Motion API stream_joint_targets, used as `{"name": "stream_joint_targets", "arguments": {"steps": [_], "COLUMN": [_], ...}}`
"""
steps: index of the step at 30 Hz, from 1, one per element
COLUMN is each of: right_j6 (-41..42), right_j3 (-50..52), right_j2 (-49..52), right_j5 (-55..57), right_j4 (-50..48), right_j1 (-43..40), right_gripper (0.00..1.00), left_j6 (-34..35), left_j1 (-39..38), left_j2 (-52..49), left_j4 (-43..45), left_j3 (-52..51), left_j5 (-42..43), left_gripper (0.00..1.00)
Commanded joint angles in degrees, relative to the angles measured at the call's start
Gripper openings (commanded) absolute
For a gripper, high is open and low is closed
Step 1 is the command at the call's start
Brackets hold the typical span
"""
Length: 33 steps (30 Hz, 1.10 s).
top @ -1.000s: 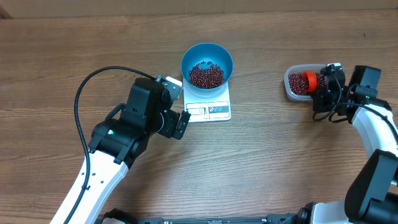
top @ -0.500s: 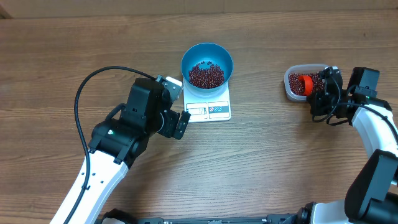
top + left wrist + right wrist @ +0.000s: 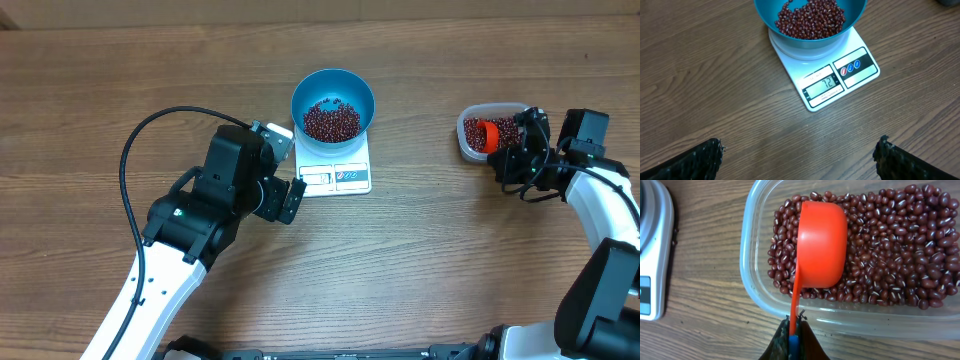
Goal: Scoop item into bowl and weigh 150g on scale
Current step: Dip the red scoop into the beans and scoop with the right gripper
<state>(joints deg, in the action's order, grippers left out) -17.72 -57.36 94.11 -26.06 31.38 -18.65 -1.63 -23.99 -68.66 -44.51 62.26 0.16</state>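
The blue bowl [image 3: 333, 88] sits on the white scale [image 3: 352, 177] and holds a heap of dark red beans [image 3: 331, 121]. In the left wrist view the bowl [image 3: 767, 15] tops the scale [image 3: 860, 75], whose display shows 72. My left gripper [image 3: 287, 175] hovers just left of the scale, open and empty [image 3: 797, 160]. My right gripper [image 3: 512, 158] is shut on the thin handle of an orange scoop [image 3: 821, 245]. The scoop lies on its side, its rounded back facing me, in the beans [image 3: 890, 240] of the clear tub [image 3: 752, 255].
The clear tub [image 3: 466, 142] stands at the right of the wooden table, about two hands' width from the scale. A black cable [image 3: 135, 150] loops off the left arm. The scale's edge [image 3: 655, 255] shows at the left of the right wrist view.
The right gripper has rolled and shifted slightly, and the orange scoop has moved a little left in the tub. The left arm, bowl and scale have not moved.
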Motion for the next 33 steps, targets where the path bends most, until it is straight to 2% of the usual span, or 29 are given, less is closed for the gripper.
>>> {"name": "stream_joint_targets", "arguments": {"steps": [1,7,20,25,33], "right_j6": [3.6,7.4,8.8,9.2,10.3], "right_j3": [0.1,0.0,0.0,0.0,0.0], "right_j2": [0.6,1.0,5.3,5.3,5.4], "right_j5": [-1.2,-1.3,-8.5,-12.8,-13.1], "right_j4": [-0.7,-2.6,-3.7,-4.5,-4.1], "right_j1": [0.3,0.3,0.0,-1.6,-4.8], "right_gripper": [0.04,0.04,0.04,0.04,0.04], "left_j6": [0.5,0.5,0.5,0.5,0.5], "left_j1": [-0.2,-0.2,-0.2,-0.2,-0.2], "left_j2": [-0.3,-0.3,-0.3,-0.3,-0.3], "left_j4": [0.2,0.2,0.2,0.2,0.2], "left_j3": [-0.2,-0.2,-0.2,-0.2,-0.2], "left_j5": [-0.4,-0.4,-0.4,-0.4,-0.4], "left_gripper": [1.0,0.99,1.0,1.0,1.0]}}
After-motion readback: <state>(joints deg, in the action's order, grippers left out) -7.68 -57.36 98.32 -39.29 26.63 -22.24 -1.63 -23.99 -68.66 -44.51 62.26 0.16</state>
